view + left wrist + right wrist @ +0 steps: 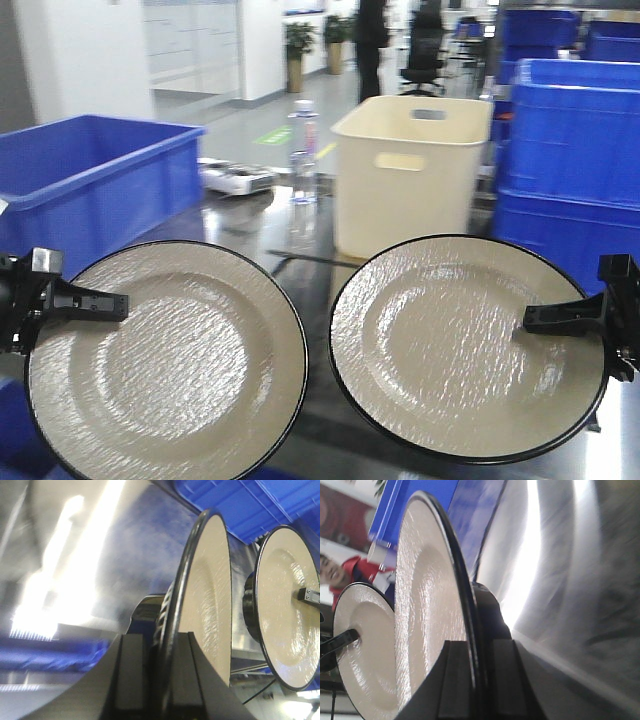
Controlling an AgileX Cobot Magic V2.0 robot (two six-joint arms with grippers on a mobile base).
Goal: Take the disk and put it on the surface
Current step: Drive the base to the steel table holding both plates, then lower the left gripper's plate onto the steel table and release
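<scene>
Two cream disks with black rims hang side by side over the glossy dark surface (245,222), both tipped up toward the front camera. My left gripper (100,303) is shut on the left disk (165,365) at its left rim. In the left wrist view the jaws (162,670) pinch that disk's edge (210,595). My right gripper (540,320) is shut on the right disk (465,345) at its right rim. The right wrist view shows the rim (425,595) clamped between the fingers (477,680), with the surface (555,580) beyond.
A large blue crate (90,180) stands at the left. A cream bin (410,170) is behind the disks, with a water bottle (303,150) and a white device (235,178) beside it. Stacked blue crates (570,150) line the right.
</scene>
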